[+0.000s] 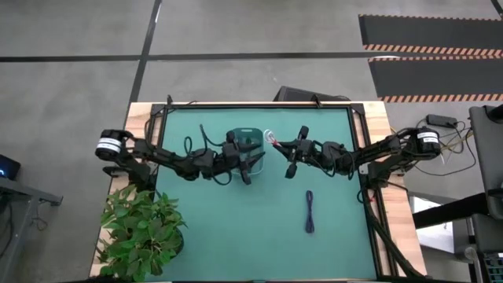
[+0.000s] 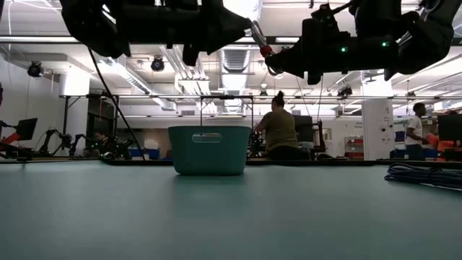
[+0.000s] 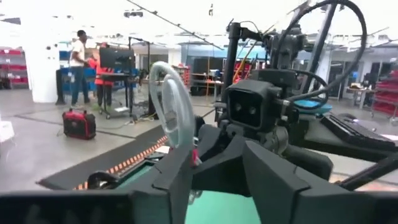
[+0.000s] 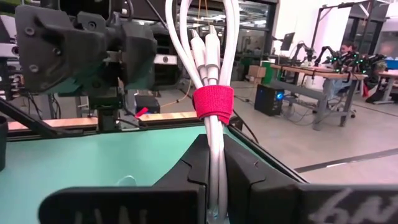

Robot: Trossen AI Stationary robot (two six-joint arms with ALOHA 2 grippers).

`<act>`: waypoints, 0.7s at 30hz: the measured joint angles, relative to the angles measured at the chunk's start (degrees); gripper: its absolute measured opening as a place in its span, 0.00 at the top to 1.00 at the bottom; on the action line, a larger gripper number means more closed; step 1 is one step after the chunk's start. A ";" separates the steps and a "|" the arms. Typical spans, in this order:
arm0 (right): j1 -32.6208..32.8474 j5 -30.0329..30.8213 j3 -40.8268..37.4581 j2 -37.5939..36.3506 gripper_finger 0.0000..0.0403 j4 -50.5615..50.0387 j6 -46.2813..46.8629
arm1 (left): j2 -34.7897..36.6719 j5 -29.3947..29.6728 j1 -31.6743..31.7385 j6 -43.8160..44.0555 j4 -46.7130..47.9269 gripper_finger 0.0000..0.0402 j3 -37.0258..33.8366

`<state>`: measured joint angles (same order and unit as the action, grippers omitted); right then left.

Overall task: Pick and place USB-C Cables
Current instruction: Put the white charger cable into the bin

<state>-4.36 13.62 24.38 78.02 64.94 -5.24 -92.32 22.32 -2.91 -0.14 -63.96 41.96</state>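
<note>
The white USB-C cable (image 4: 214,68), bundled by a red tie (image 4: 212,102), is held in my right gripper (image 4: 216,146), which hangs in the air just right of the teal bin (image 1: 245,141). In the high view the bundle (image 1: 271,140) sticks out from the gripper (image 1: 283,147) toward the bin. My left gripper (image 3: 217,155) is open and faces the right one across the bin's near right corner (image 1: 248,169). A dark purple-blue cable bundle (image 1: 310,212) lies flat on the mat. I cannot see what is inside the bin. My right gripper pinches the white bundle between its two fingers just behind the red tie (image 4: 215,134). It comes in level from the table's right. The bundle runs on past the fingertips, with its loop (image 3: 171,112) toward the left gripper, and is lifted clear of the table.
The bin stands at the mat's far middle (image 2: 208,150). A potted plant (image 1: 141,232) sits at the near left corner. The green mat (image 1: 236,228) is bare near the front. People and workbenches show in the room behind.
</note>
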 joint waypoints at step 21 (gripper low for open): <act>0.37 -0.30 1.57 -0.02 0.97 -0.26 -2.33 | -8.42 1.17 1.41 3.81 -1.49 0.48 6.52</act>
<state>-3.99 13.32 25.96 78.00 64.69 -7.57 -100.73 23.48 -1.50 3.67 -65.46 48.48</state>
